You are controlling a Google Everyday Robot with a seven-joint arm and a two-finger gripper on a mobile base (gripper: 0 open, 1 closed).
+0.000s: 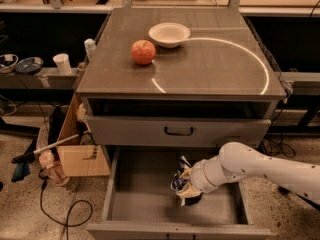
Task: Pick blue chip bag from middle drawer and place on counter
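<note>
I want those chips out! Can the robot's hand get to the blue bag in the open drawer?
Probably yes. The drawer is pulled out with nothing over the chip bag, and the gripper is down inside, right against it.

Blue chip bag [178,176] partly hidden behind gripper [187,190], inside middle drawer [145,204], right of centre. Arm [260,166] cut off at right edge, beyond drawer. Drawer's front wall clipped at bottom edge. Drawer's rear floor lost in shadow under closed drawer front [150,131].
</note>
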